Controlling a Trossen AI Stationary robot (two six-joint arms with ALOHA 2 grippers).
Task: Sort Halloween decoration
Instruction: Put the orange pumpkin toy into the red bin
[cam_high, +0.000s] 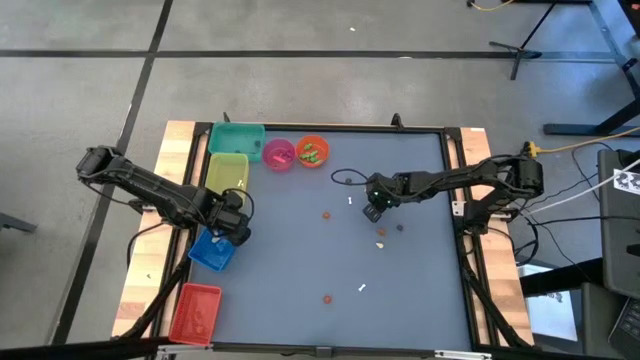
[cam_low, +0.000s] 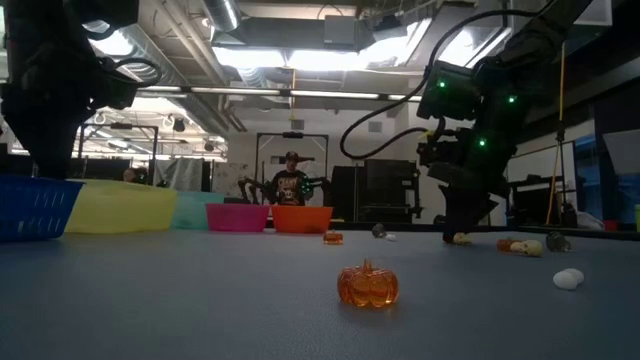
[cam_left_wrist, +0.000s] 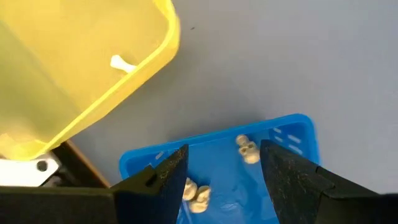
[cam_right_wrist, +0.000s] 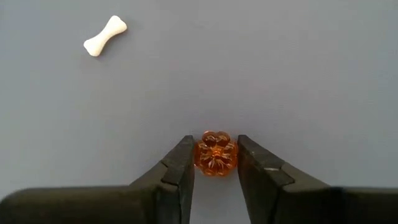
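High view: the grey table (cam_high: 420, 270) carries a column of bins along its left edge, a teal bin (cam_high: 237, 138), a yellow bin (cam_high: 227, 172), a blue bin (cam_high: 212, 250) and a red bin (cam_high: 195, 312), with a pink bowl (cam_high: 278, 154) and an orange bowl (cam_high: 312, 151) beside the teal one. The left gripper (cam_high: 236, 226) hangs over the blue bin's upper edge. The right gripper (cam_high: 374, 209) is down at mid-table, near a white bone (cam_high: 350, 201). Scattered trinkets lie around: an orange piece (cam_high: 325, 214), another orange piece (cam_high: 326, 297) near the front edge, a white piece (cam_high: 362, 288), and a small cluster (cam_high: 382, 236) just below the right gripper.

Low view: an orange pumpkin (cam_low: 367, 285) sits closest to the camera on the table surface, with a white trinket (cam_low: 568, 279) to its right. Farther back the right arm (cam_low: 470, 120) reaches down to the tabletop, and more small pieces (cam_low: 525, 246) lie beside it. A person (cam_low: 291, 180) stands in the room behind the bowls.

Left wrist view: the left gripper (cam_left_wrist: 225, 171) has its fingers apart, empty, above the blue bin (cam_left_wrist: 292, 134), which holds several pale skull trinkets (cam_left_wrist: 247, 149). The yellow bin (cam_left_wrist: 106, 68) beside it holds a white bone (cam_left_wrist: 123, 63).

Right wrist view: the right gripper (cam_right_wrist: 216, 158) has its fingers clamped on a small orange pumpkin (cam_right_wrist: 216, 153) resting on the table, with a white bone (cam_right_wrist: 105, 35) lying well apart from it.
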